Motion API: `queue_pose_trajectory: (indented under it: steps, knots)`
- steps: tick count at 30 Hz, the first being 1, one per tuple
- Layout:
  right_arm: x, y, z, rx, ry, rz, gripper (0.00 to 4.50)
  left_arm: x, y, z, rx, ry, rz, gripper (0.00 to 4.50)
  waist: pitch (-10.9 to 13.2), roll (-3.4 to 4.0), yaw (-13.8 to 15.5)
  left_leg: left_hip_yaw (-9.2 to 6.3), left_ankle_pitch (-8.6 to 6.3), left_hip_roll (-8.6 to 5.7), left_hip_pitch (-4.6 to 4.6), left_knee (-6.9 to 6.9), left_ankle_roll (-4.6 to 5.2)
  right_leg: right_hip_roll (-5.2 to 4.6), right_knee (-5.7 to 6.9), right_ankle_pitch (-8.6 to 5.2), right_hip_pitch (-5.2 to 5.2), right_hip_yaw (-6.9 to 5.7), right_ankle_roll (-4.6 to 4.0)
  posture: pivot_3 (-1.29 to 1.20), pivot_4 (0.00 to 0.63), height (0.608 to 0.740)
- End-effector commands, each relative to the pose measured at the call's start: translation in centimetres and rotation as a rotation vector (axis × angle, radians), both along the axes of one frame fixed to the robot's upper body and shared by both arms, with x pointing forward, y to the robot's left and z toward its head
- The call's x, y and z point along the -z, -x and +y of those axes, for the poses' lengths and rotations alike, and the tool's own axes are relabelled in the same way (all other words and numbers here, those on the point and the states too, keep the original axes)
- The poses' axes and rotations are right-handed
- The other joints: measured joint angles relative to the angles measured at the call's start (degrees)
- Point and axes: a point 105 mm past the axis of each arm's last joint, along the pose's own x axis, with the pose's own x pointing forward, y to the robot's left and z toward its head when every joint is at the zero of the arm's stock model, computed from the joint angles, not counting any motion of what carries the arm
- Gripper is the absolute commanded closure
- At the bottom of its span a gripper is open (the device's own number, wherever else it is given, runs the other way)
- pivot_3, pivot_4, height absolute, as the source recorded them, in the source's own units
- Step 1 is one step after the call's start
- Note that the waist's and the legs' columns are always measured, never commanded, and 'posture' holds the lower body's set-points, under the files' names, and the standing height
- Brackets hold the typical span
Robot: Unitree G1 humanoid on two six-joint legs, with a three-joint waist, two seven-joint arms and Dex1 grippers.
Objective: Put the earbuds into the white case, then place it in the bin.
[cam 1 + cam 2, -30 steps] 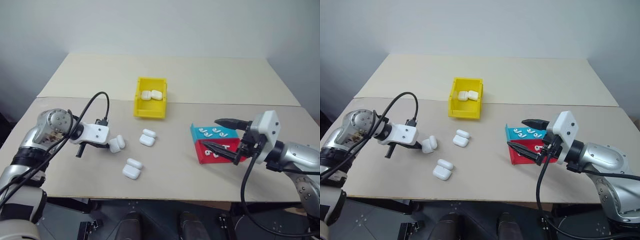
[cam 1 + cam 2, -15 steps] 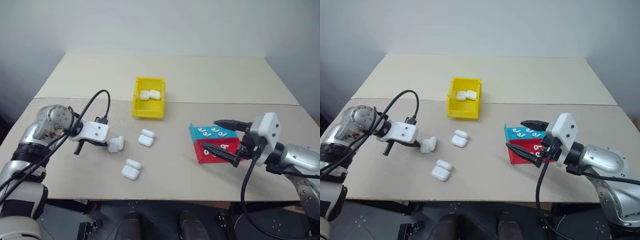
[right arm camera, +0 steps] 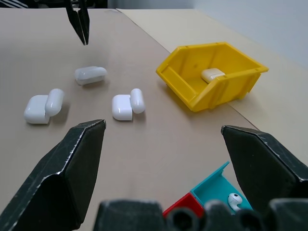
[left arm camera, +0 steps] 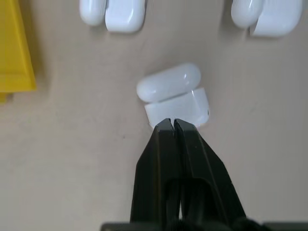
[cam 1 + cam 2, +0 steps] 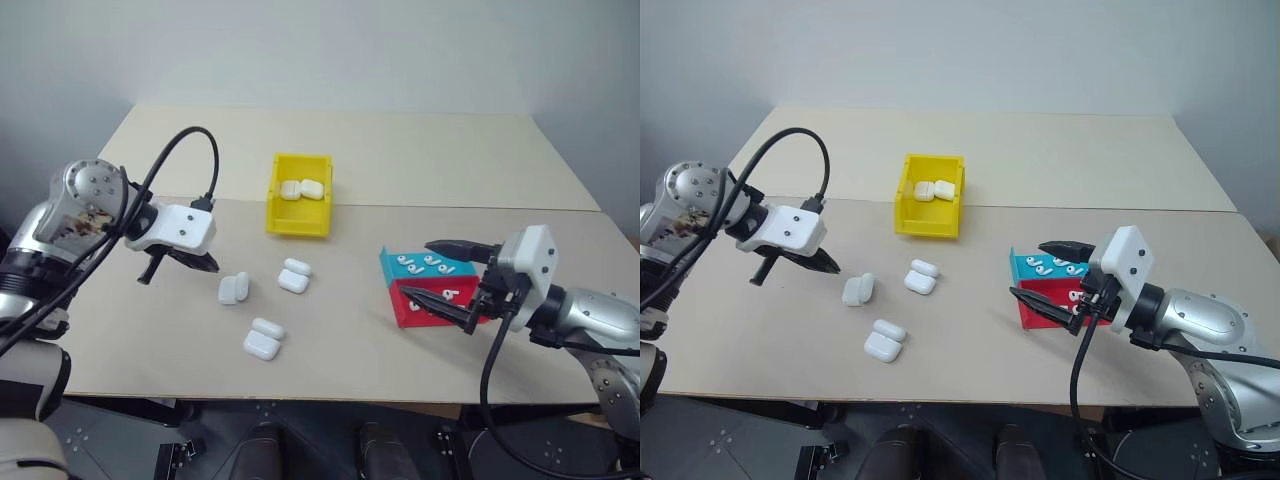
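Note:
A white case lies on the table with its lid hinged open, seen close up in the left wrist view. My left gripper hangs just above and to the left of it, fingers together and holding nothing. Two more open white cases lie nearby. The yellow bin stands behind them with two cases inside. The earbuds lie in a teal tray on the right. My right gripper stands open, level, at that tray.
A red tray with more earbuds adjoins the teal one on its near side. The table stretches bare behind the bin, with a seam across its middle. A black cable loops above my left wrist.
My left gripper has risen off the white case, which stays on the table. The right gripper has not moved.

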Motion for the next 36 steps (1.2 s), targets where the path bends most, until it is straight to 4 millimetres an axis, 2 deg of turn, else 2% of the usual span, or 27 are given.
queue_pose_trajectory:
  steps: [1,10,11,18,26,33,36]
  knots:
    - [-1.0,0.6,0.1,-0.013,-0.001,-0.052,0.00,-1.3,0.1,-0.3,0.002,-0.030,-0.017,3.25,0.0,0.00,0.0,0.01,0.00,0.00,0.00,0.00,0.00,0.00,0.00,0.00,0.00,0.00,0.00,0.00,0.150,0.740]
    - [-1.0,0.5,0.1,-0.009,0.000,-0.055,0.00,-1.2,0.0,-0.5,-0.064,-0.102,0.020,0.19,0.0,0.00,-0.1,0.00,0.00,-0.01,0.00,0.01,0.00,0.01,-0.02,0.00,0.01,0.01,0.00,0.00,0.150,0.740]
    - [-1.0,0.5,0.1,-0.009,0.000,-0.055,0.00,-1.1,0.1,-0.4,-0.077,-0.120,0.027,0.02,0.0,0.00,-0.1,0.00,0.00,-0.01,0.00,0.00,0.00,0.00,-0.02,0.00,0.01,0.00,0.01,0.00,0.150,0.740]
    - [-1.0,0.4,0.3,-0.005,-0.006,-0.056,0.00,-0.3,0.5,-0.7,-0.197,-0.179,0.111,0.02,0.0,-0.01,-0.1,-0.02,0.00,0.00,0.00,0.01,0.00,0.01,-0.01,-0.01,0.01,0.00,0.01,0.00,0.150,0.740]
    - [-0.9,0.5,0.5,-0.001,-0.012,-0.057,0.00,0.8,1.0,-1.1,-0.243,-0.217,0.159,0.02,0.0,-0.01,-0.1,-0.02,0.00,-0.01,-0.01,0.01,0.01,0.01,-0.01,-0.01,0.00,0.01,0.01,0.00,0.150,0.740]
    - [-0.8,0.6,0.4,0.001,-0.011,-0.060,0.00,2.5,-0.1,-1.5,-0.303,-0.248,0.125,0.02,0.0,-0.01,0.1,-0.02,0.00,-0.02,0.00,0.02,0.01,0.01,-0.01,-0.01,0.01,0.01,0.01,0.00,0.150,0.740]
    - [-0.8,0.6,0.4,0.001,-0.010,-0.060,0.00,3.0,0.0,-1.8,-0.324,-0.229,0.166,0.02,0.0,-0.01,0.1,-0.03,0.00,-0.02,-0.03,0.02,0.01,0.01,-0.02,-0.01,-0.01,0.00,0.01,0.00,0.150,0.740]
